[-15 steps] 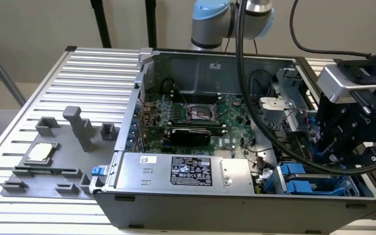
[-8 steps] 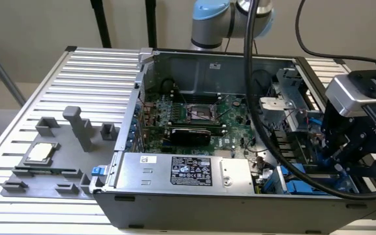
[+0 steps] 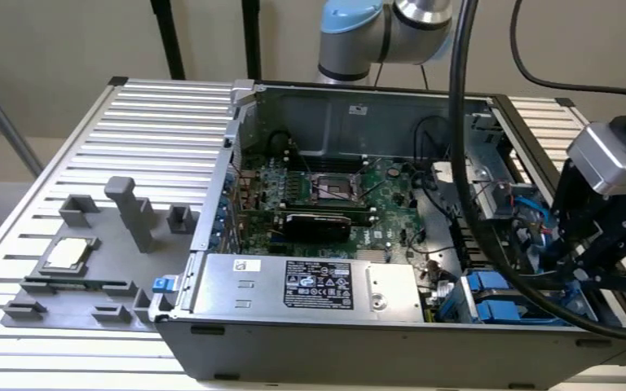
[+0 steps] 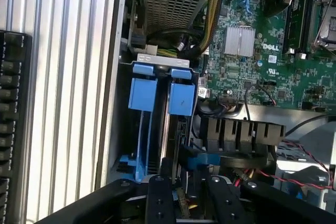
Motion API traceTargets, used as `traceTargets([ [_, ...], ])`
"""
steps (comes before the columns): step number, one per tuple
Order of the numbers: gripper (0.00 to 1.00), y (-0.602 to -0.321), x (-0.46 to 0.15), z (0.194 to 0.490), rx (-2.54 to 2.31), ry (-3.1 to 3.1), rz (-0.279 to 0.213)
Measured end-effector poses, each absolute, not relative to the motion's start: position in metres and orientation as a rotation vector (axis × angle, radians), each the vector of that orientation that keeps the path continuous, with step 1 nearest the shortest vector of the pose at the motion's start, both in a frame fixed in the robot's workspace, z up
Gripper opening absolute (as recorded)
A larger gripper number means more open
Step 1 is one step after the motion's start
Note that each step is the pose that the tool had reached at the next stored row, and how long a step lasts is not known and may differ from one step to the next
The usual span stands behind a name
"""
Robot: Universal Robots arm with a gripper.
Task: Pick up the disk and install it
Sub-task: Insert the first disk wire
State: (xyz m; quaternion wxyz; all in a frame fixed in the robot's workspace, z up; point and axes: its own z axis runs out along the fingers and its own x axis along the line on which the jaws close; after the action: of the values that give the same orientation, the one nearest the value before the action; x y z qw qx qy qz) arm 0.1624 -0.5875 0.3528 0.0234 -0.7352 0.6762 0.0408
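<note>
- The disk (image 4: 176, 129) stands on edge in the case's bay, just ahead of the gripper (image 4: 189, 182), beside a second blue carrier (image 4: 142, 94).
- Its long axis runs straight away from the gripper.
- The gripper is open.

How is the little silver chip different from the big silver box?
The chip is small; the box is much bigger. The chip lies on the grey tray outside the computer; the box sits inside it. The box wears a black label; the chip looks plain. Both are silver.
</note>
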Motion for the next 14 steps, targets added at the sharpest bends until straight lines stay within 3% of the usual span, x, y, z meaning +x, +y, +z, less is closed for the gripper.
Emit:
traceTargets([
  [14,1.0,-0.5923,0.1686,0.3524,-2.301,2.056,0.138],
])
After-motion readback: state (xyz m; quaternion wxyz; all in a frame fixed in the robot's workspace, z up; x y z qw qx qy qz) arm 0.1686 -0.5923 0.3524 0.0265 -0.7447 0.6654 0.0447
